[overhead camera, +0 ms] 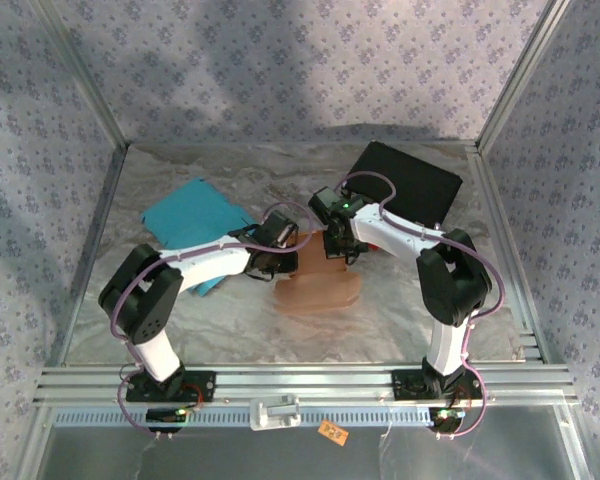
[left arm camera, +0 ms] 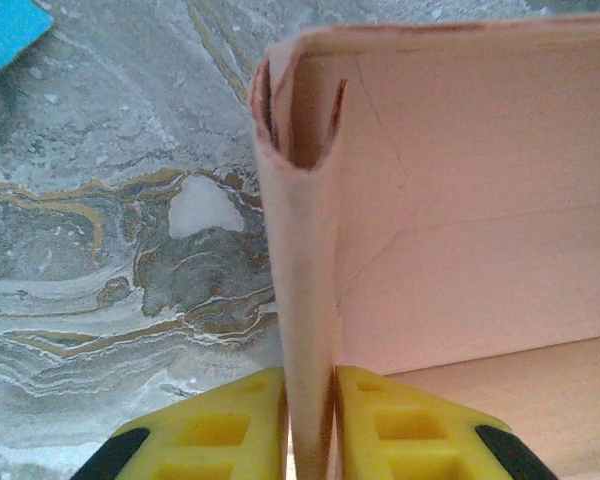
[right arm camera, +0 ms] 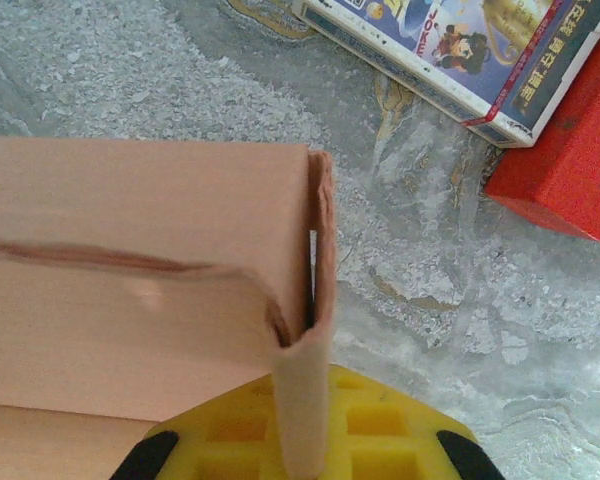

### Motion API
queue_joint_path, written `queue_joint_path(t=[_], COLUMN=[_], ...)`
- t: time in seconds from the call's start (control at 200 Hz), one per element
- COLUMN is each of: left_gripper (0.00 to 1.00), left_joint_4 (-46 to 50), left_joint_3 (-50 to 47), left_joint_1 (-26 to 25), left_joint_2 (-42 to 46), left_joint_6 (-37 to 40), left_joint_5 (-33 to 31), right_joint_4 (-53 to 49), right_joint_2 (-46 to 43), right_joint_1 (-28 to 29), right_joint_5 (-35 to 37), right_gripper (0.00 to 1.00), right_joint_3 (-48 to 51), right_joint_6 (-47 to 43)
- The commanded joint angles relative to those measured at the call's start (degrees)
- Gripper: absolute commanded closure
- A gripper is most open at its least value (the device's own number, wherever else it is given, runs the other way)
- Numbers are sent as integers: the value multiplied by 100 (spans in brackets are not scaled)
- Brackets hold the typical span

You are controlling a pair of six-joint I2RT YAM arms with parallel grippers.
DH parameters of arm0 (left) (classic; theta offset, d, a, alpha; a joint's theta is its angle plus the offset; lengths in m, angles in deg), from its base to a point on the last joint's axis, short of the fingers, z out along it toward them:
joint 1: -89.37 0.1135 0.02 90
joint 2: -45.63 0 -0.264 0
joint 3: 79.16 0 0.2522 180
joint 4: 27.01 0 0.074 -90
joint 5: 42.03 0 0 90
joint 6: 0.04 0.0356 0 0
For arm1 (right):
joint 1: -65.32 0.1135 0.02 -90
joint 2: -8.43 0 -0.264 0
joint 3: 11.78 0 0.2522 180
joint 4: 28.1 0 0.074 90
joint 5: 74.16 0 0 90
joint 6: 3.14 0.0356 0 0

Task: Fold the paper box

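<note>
The pale pink paper box (overhead camera: pixel 318 288) lies in the middle of the table with its side walls folded up. My left gripper (overhead camera: pixel 280 256) is at its left wall. In the left wrist view the yellow fingers (left arm camera: pixel 225 430) are on either side of the doubled wall (left arm camera: pixel 302 300), and my left gripper (left arm camera: pixel 310 435) is closing on its lower edge. My right gripper (overhead camera: pixel 336 246) is at the box's far right corner. In the right wrist view the folded wall (right arm camera: pixel 305 400) runs down across the yellow fingers (right arm camera: pixel 390 430), with my right gripper (right arm camera: pixel 302 445) shut on it.
A teal sheet (overhead camera: pixel 195 215) lies at the back left, partly under the left arm. A black box (overhead camera: pixel 405 180) sits at the back right. A printed carton (right arm camera: pixel 450 50) and a red block (right arm camera: pixel 570 160) lie beyond the right gripper. The cloth-covered table (overhead camera: pixel 230 330) has metal rails around it.
</note>
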Motion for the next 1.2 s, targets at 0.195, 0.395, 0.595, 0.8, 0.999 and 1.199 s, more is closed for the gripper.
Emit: queue_joint_path(t=[0.195, 0.395, 0.595, 0.8, 0.999, 1.199], left_gripper=[89, 93, 98, 100, 100, 86], left_joint_4=[175, 572, 1379, 2126, 2292, 1620], left_joint_3=[292, 561, 942, 1253, 1215, 900], left_joint_1=[-55, -197, -394, -663, -769, -649], left_joint_2=[-286, -525, -705, -838, -910, -743], left_joint_6=[163, 151, 53, -307, -511, -346], left_joint_5=[-64, -376, -1086, -1850, -2127, -1599], right_joint_4=[-27, -38, -19, -43, -26, 10], right_joint_2=[83, 108, 112, 155, 232, 226], right_joint_1=[29, 28, 27, 23, 16, 10], right_joint_5=[-41, -41, -40, -113, -174, -225], right_gripper=[100, 100, 100, 100, 100, 100], right_joint_3=[-25, -53, -49, -86, -113, -69], right_joint_6=[79, 79, 105, 173, 228, 228])
